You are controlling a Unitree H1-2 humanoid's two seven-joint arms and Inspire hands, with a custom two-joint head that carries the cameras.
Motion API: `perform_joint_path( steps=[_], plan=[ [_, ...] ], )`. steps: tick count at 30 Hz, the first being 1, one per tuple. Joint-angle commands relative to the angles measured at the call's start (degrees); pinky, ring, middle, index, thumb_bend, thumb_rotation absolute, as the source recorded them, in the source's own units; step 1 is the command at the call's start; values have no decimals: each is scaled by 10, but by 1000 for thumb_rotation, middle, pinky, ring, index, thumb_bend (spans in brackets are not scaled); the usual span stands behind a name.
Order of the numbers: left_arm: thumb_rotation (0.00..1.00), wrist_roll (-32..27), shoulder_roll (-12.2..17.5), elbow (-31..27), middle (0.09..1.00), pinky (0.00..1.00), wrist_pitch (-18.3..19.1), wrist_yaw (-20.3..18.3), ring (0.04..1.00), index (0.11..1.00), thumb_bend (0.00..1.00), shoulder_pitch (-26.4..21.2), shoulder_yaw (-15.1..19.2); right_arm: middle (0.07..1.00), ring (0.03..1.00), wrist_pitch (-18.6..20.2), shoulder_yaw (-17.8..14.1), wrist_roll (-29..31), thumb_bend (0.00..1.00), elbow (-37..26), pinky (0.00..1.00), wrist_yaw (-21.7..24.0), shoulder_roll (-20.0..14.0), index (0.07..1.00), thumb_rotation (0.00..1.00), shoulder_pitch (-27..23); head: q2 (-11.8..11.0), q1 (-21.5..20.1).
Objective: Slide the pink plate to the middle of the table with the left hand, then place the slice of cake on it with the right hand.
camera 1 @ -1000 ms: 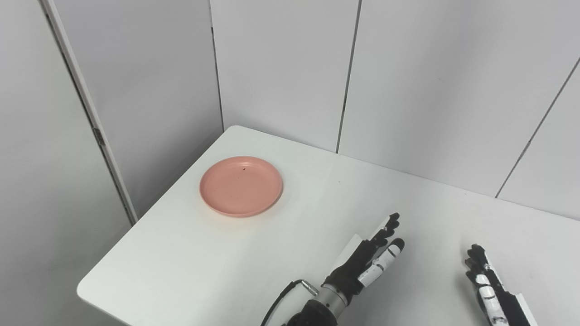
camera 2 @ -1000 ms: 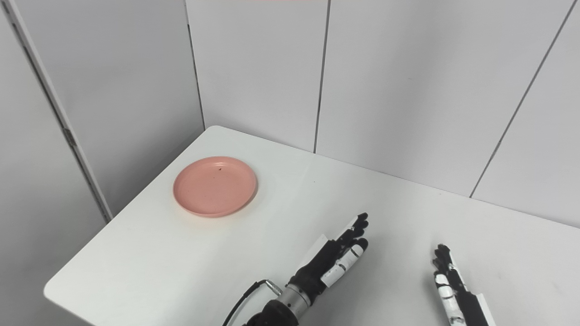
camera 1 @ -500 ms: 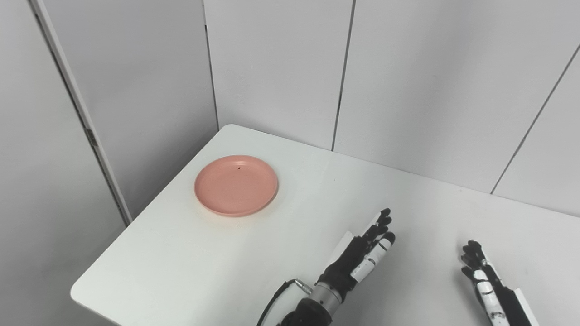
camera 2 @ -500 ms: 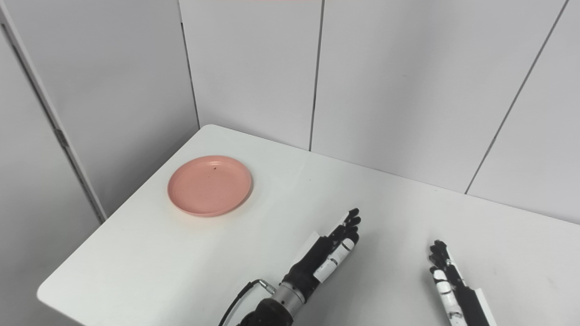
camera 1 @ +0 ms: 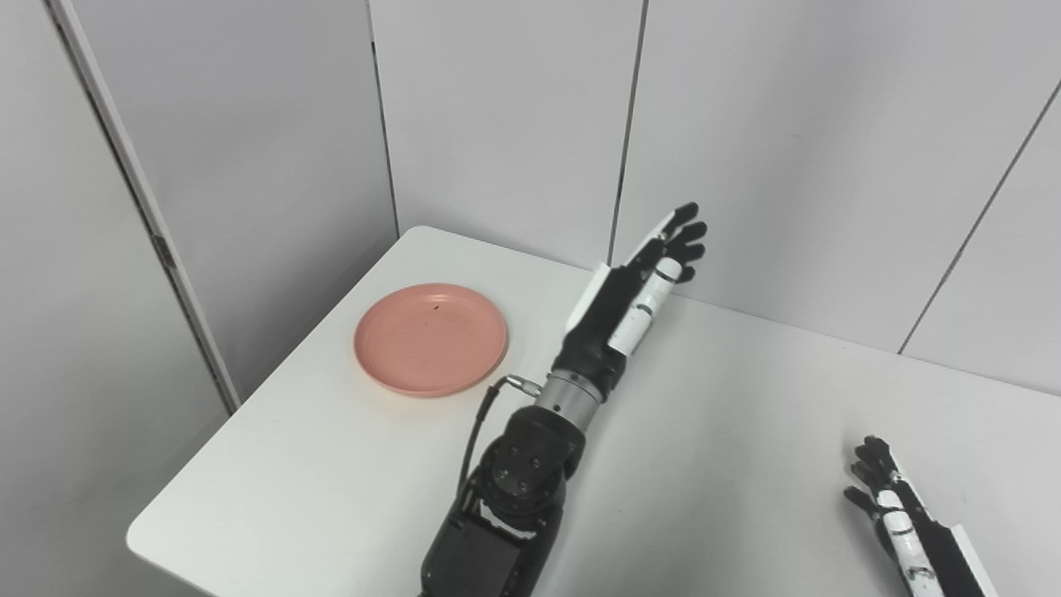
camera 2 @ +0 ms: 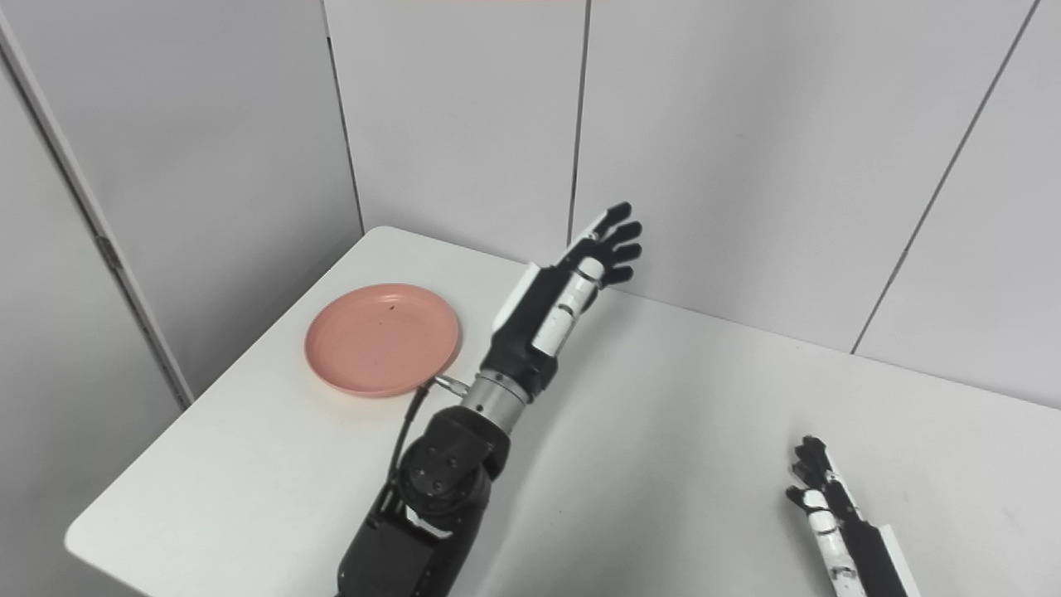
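Your pink plate [camera 1: 431,338] looks light, rigid and smooth, so it should slide easily; press fingertips on its raised rim, at the far-left side, to push it. It is round, shallow and empty, near the table's [camera 1: 331,473] left edge. Your left hand [camera 1: 634,290] hangs raised beside it, fingers spread, empty. Your right hand [camera 1: 891,506] rests low, fingers extended, empty. No cake is visible.

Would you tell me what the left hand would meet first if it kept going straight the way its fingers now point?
Probably the grey wall panels behind the table. The left hand, open and raised, points up and away; the pink plate lies off to its side, out of that line. Depth is unclear.
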Motion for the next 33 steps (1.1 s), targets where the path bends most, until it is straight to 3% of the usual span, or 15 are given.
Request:
perform_joint_path(
  steps=[1,6,11,14,19,28,33],
  plan=[
    [1000,-12,10,-45,909,894,8,2,891,900,438,-16,14,964,957,9,-2,-8,127,21,1000,2,-9,971,1000,18,2,3],
    [1000,-23,23,-117,880,861,38,21,869,869,433,-22,59,970,966,16,-1,-6,114,15,1000,7,-15,977,1000,18,6,9],
    [1000,-33,47,-158,894,853,34,42,885,884,429,-25,110,971,969,22,-5,3,102,13,1000,10,-16,976,1000,18,11,14],
    [1000,-21,66,-168,922,898,37,58,916,911,423,-25,137,970,966,15,-7,8,97,19,1000,12,-16,976,1000,17,11,17],
    [1000,-23,99,-161,915,882,21,87,900,901,421,-20,189,972,965,19,-12,19,86,20,1000,18,-17,978,1000,15,14,24],
    [1000,-24,116,-139,941,916,9,128,928,936,406,-17,237,975,975,27,-14,15,120,19,1000,21,-18,979,1000,14,16,27],
    [1000,-30,126,-102,949,924,-17,150,935,950,410,-17,268,973,970,28,-14,13,116,11,1000,19,-17,976,1000,17,18,28]
  ],
)
